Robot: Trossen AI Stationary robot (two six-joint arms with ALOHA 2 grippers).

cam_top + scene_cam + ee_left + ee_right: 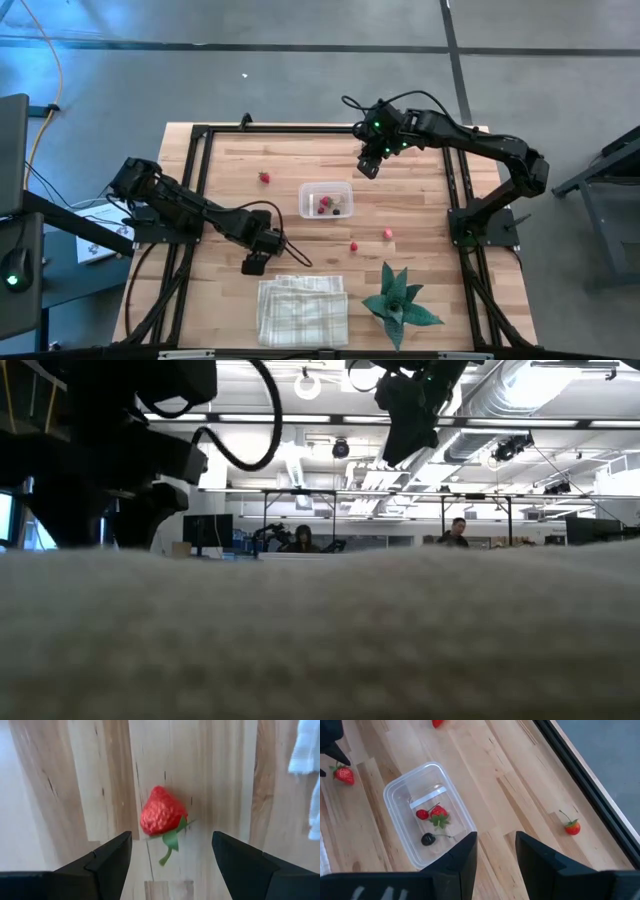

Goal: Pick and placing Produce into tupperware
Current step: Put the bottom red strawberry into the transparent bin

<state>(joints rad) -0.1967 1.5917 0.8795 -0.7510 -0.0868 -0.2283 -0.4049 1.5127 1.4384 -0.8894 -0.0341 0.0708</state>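
Observation:
A red strawberry (161, 813) with a green stem lies on its side on the wooden table. My left gripper (170, 856) is open, one finger on either side of the berry, touching nothing. In the high view this gripper (254, 264) hides the berry. The clear tupperware (326, 199) stands mid-table and holds two red pieces (438, 811) and a dark one (427, 839). My right gripper (370, 165) hangs open and empty above the table, off the container's far-right corner, and its fingers (466, 854) frame bare wood. Loose strawberries (264, 178), (354, 245), (387, 234) lie on the table.
The checked folded cloth (302, 310) lies at the near edge, just right of my left gripper, and fills the low view's foreground. A green spiky plant (398, 300) stands near-right. Black frame rails (200, 170) run along the table's left and right sides. People sit in the room behind.

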